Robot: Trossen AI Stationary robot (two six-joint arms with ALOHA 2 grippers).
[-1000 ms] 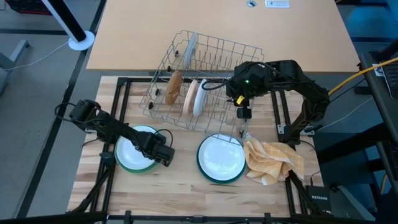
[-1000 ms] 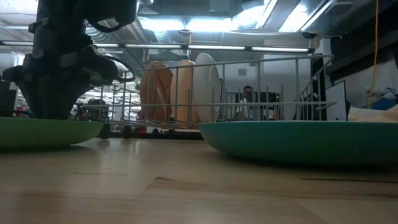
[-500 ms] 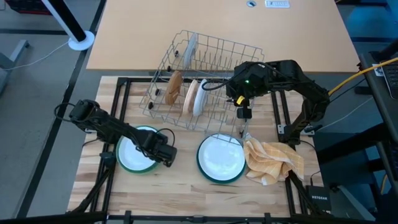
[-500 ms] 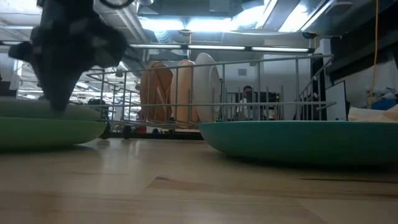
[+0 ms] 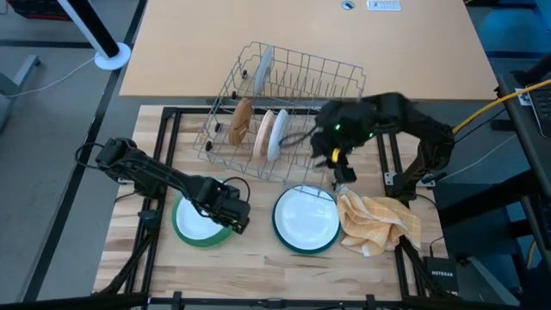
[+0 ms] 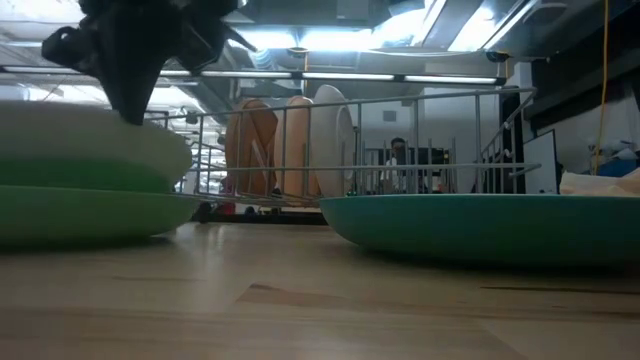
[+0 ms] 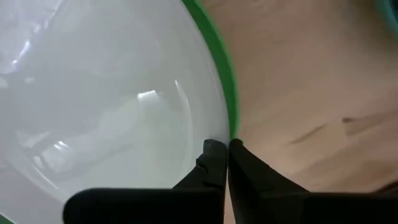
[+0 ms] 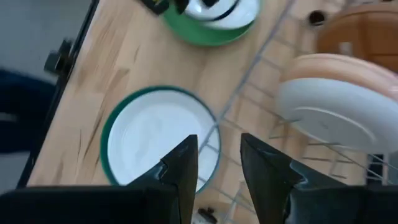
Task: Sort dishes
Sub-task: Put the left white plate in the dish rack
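Observation:
My left gripper (image 5: 234, 220) is shut on a white plate (image 5: 200, 220) that sits over a green plate (image 5: 185, 234) at the table's near left. In the low view the white plate (image 6: 90, 140) is raised above the green plate (image 6: 90, 205). My right gripper (image 5: 342, 172) is open and empty, above the near right corner of the grey wire rack (image 5: 297, 82). A brown plate (image 5: 241, 120), a tan plate (image 5: 263, 131) and a white plate (image 5: 276, 133) stand on edge in the rack. Another white plate (image 5: 306, 215) lies in a teal plate (image 5: 280, 231). My left gripper pinches the white plate's rim (image 7: 208, 134) between its two fingers, on the plate's right side. The fingers (image 7: 214, 155) come from above, slanting down. The held side is raised off the green plate (image 7: 219, 56); whether the plate's left side still rests there I cannot tell.
A yellow checked cloth (image 5: 379, 222) lies bunched to the right of the teal plate. A pale dish (image 5: 263, 67) stands in the rack's far part. Black frame bars (image 5: 168, 138) run along the table's edges. Bare wood shows along the near edge (image 5: 258, 263).
My left gripper has gone a little toward the table's right and near edges and up, raising the white plate off the green plate. The green plate has shifted slightly the same way. My right gripper has gone a little toward the near edge.

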